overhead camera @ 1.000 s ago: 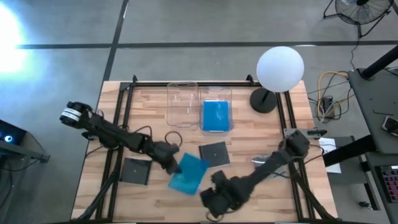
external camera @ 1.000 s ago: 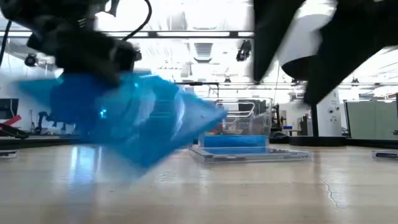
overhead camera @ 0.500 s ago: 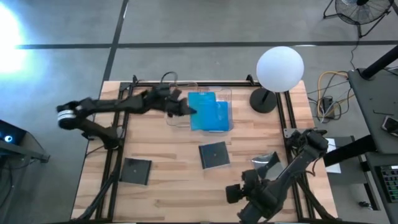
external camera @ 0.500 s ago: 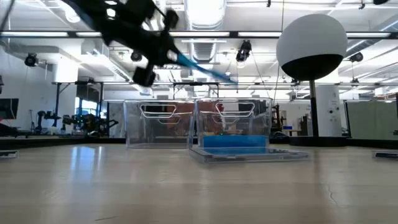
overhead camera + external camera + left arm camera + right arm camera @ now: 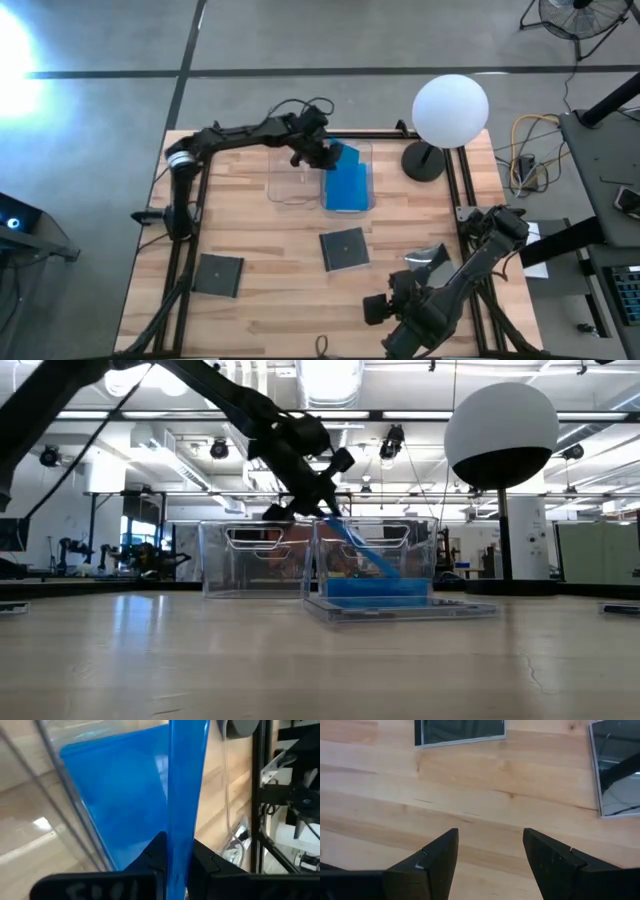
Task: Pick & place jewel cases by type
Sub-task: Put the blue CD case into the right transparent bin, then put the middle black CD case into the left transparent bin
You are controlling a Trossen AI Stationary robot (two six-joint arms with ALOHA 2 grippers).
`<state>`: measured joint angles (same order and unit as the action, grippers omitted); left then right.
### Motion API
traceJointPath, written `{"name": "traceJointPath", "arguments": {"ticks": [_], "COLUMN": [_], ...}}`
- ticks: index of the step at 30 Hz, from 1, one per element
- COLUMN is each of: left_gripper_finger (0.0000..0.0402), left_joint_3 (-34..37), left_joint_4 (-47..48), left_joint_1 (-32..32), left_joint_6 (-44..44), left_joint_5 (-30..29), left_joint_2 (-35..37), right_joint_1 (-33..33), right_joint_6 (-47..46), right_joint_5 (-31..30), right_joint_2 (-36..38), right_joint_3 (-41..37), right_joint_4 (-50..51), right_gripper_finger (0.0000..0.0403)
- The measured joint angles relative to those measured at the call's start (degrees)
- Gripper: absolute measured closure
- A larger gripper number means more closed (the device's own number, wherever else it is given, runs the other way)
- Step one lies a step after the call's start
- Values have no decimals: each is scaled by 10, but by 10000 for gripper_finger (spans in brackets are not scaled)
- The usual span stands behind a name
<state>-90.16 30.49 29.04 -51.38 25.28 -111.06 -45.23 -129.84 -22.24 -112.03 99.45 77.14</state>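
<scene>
My left gripper hangs over the two clear bins at the far edge, shut on a bright blue jewel case that tilts into the right bin. Another blue case lies flat on that bin's floor. The left bin shows nothing inside. Two dark cases lie flat on the table, one mid-table and one near-left. My right gripper is open, low over the near-right part of the table, touching nothing. My left gripper pinches the blue case between its two fingers at its upper edge. The fingers slant down from the table's left. The case is tilted, seen edge-on, and its lower end dips down to the blue case in the bin.
A white globe lamp stands on a dark base at the far right, close to the right bin. Black frame rails run along the table's sides. Bare wood lies between the bins and the dark cases.
My left gripper has carried the blue case up from the near middle of the table toward the far edge, over the bins, and tipped it down into the right bin. My right gripper drew back toward the near right edge, then kept still.
</scene>
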Motion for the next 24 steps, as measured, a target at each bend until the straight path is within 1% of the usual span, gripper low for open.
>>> {"name": "traceJointPath", "arguments": {"ticks": [3, 5, 9, 10, 13, 15, 17, 19, 21, 22, 24], "left_gripper_finger": [383, 374, 330, 316, 279, 263, 255, 252, 251, 251, 251], "left_joint_3": [-21, -32, -53, -60, -77, -85, -85, -82, -78, -76, -68], "left_joint_4": [6, 7, 59, 84, 203, 269, 299, 320, 363, 375, 384], "left_joint_1": [-6, -14, -21, -20, -12, -12, -19, -33, -56, -69, -99], "left_joint_6": [3, 28, 94, 112, 171, 178, 204, 261, 317, 336, 359], "left_joint_5": [-3, -9, -48, -51, -70, -92, -86, -78, -82, -98, -151], "left_joint_2": [-18, -27, -25, -23, -23, -18, -3, 23, 61, 87, 135], "right_joint_1": [0, 0, 1, 2, 10, 20, 33, 51, 74, 87, 113], "right_joint_6": [10, 19, 39, 45, 71, 93, 123, 165, 217, 245, 302], "right_joint_5": [-1, -2, -3, -3, -2, -2, -3, -2, 0, 3, 6], "right_joint_2": [0, 0, 0, 0, 7, 19, 35, 55, 78, 90, 113], "right_joint_3": [-2, -4, -7, -7, -15, -26, -41, -56, -76, -86, -106], "right_joint_4": [1, 2, 3, 4, 4, 0, -1, -1, -11, -19, -38], "right_gripper_finger": [183, 184, 184, 183, 184, 184, 184, 184, 184, 184, 184]}}
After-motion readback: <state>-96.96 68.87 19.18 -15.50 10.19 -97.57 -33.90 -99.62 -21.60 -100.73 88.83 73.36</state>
